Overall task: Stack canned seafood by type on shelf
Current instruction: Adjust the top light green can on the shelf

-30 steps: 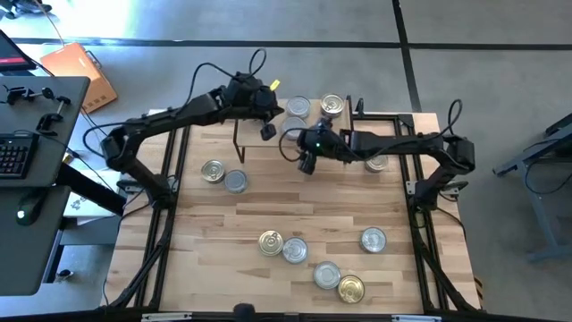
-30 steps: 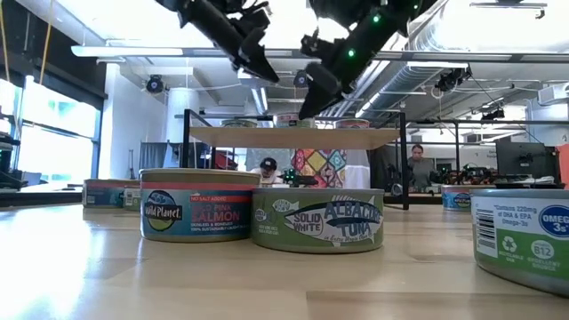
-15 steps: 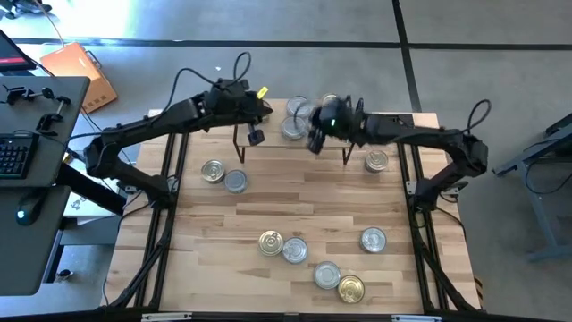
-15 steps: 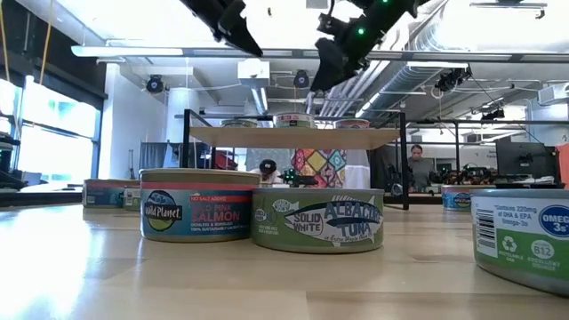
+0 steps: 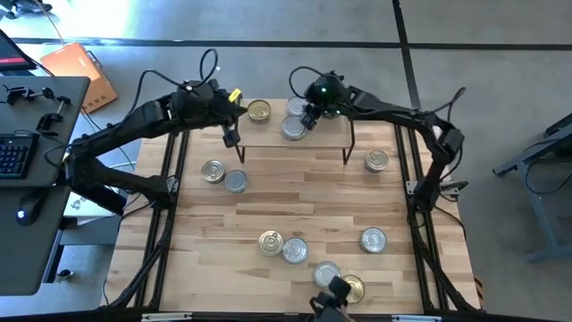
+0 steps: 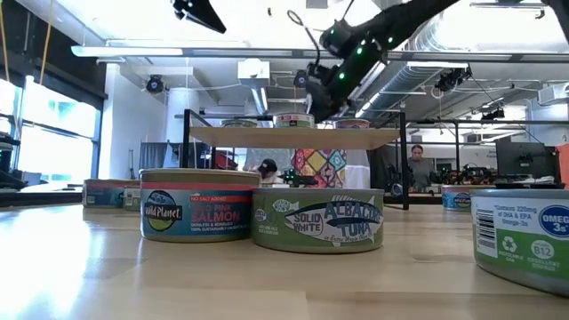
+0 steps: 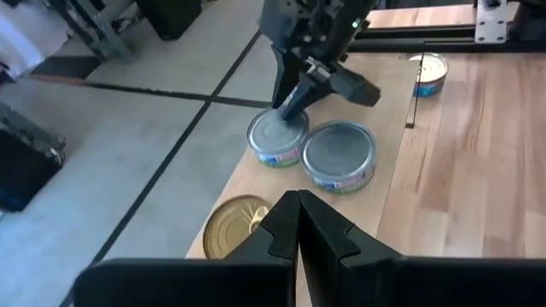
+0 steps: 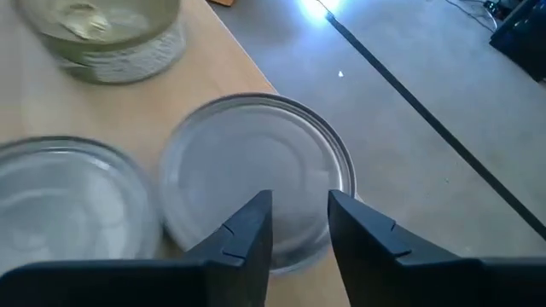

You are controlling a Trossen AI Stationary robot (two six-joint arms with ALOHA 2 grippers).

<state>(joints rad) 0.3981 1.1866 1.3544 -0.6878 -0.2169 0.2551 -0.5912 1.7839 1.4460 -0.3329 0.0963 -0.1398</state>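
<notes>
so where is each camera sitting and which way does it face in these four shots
High view: above, straight down on the shelf and both arms.
Low view: table height, level past a salmon tin to the shelf; arms overhead.
Left wrist view: over the shut left gripper toward a gold-lidded tin and the right gripper.
Right wrist view: between its own fingers, down on a silver tin.
Both wrist views share that silver tin.

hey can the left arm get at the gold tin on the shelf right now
Probably yes. The left tool is shut and hangs just above the gold tin at the shelf's left end. Nothing lies between them; the right tool works farther along at the silver tins.
</notes>
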